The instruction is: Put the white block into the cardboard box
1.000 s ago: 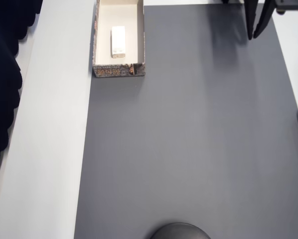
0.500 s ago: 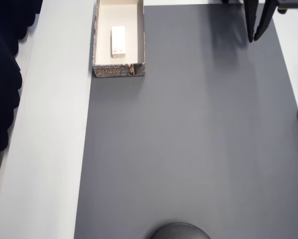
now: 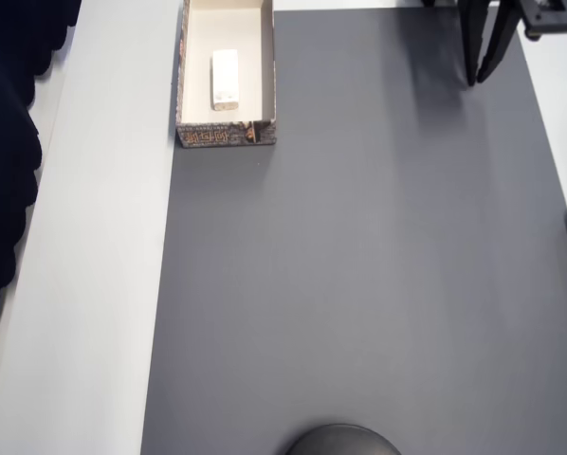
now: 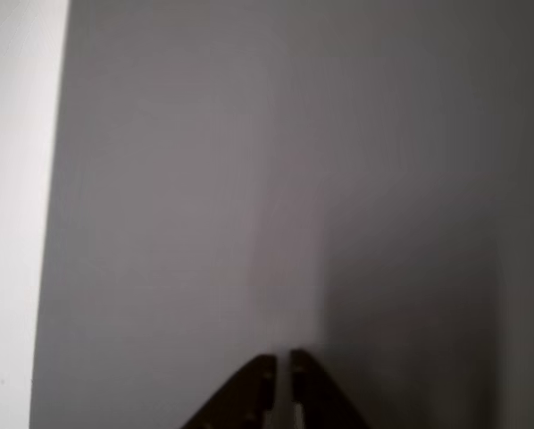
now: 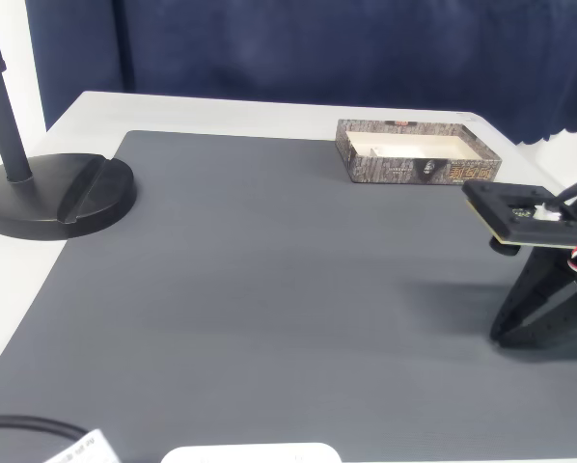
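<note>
Gripper: my gripper (image 3: 481, 76) hangs empty over the mat's (image 3: 359, 284) far right corner in the overhead view, fingers nearly together, touching nothing.
Block: the white block (image 3: 225, 78) lies inside the cardboard box (image 3: 226, 136) at the mat's far left corner.
Progress: placement looks done; I judge only retreat remains.

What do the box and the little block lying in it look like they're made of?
The box looks like thin cardboard: slim walls, a mottled brown-grey print outside, matte cream inside. The block is plain white with rounded corners and a smooth, dull finish; probably plastic or rubber, but the overhead view cannot settle which.
</note>
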Controlling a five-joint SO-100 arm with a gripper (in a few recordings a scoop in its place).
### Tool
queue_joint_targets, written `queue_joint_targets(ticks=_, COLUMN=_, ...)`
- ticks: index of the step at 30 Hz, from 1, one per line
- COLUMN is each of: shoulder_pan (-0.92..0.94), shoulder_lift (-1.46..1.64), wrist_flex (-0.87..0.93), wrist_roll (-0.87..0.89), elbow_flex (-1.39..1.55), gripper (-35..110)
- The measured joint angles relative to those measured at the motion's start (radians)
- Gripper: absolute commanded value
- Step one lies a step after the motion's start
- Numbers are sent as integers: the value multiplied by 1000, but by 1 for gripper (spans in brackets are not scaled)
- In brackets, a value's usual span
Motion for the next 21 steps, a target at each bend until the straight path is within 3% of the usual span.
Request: queue_joint_targets(ticks=21, shoulder_pan=0, shoulder_lift=0, wrist_flex=-11, wrist_roll=-14, elbow_flex=5, gripper=-2)
